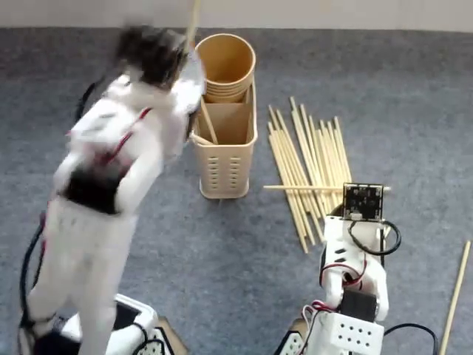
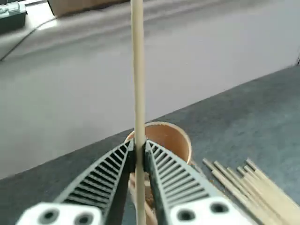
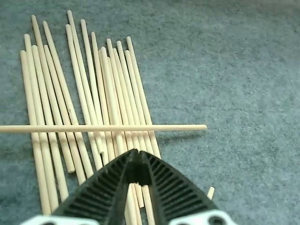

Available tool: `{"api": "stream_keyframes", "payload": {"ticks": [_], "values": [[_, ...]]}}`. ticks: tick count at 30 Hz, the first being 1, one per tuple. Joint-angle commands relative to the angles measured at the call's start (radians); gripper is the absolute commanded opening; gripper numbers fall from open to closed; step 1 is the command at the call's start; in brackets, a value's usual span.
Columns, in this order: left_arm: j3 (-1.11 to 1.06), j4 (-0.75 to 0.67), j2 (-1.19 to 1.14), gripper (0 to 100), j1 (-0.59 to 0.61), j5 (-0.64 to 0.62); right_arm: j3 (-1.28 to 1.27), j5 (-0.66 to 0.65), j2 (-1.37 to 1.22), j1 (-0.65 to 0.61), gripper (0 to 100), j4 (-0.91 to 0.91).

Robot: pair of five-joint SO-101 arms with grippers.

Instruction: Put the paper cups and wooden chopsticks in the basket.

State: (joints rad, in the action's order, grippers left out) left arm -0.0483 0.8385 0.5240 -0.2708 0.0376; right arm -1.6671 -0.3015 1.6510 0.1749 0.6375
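L gripper (image 2: 138, 146): jaws clamped on one wooden chopstick (image 2: 137, 70), held upright, w/ the stick running up past the fingertips and down between them. High view: L arm (image 1: 111, 170) raised at the left side of the basket (image 1: 222, 174), its gripper end just left of the paper cups (image 1: 225, 66). Cups = nested stack, standing in the basket's far compartment. Near compartment: two basket sticks (image 1: 209, 122) leaning inside. R gripper (image 3: 137, 161): jaws closed, nothing seen btwn them, hanging over the near end of the chopstick pile (image 1: 307, 155). Pile lies on the grey table cover (image 1: 414, 89), right of the basket, approx. parallel, fanned slightly. One cross stick (image 3: 103, 127) lies left-right over the pile. Lone stick (image 1: 456, 296) at right edge, near side, well apart from the pile.
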Motion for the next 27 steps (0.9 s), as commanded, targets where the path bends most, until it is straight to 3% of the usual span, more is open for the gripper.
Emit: {"api": "stream_keyframes", "payload": {"ticks": [1, 15, 19, 27], "values": [[0.194, -0.041, -0.165, 0, -0.041, -0.028, -0.087, -0.015, -0.004, -0.005, 0.6, -0.015], [0.137, -0.040, -0.289, 3, -0.041, -0.032, -0.104, -0.015, -0.004, -0.008, 0.6, -0.016], [0.065, -0.040, -0.242, 14, -0.039, -0.032, -0.107, -0.017, -0.004, -0.010, 0.6, -0.016], [0.035, -0.023, -0.082, 14, -0.008, -0.032, -0.108, -0.017, -0.004, -0.010, 0.6, -0.016]]}}
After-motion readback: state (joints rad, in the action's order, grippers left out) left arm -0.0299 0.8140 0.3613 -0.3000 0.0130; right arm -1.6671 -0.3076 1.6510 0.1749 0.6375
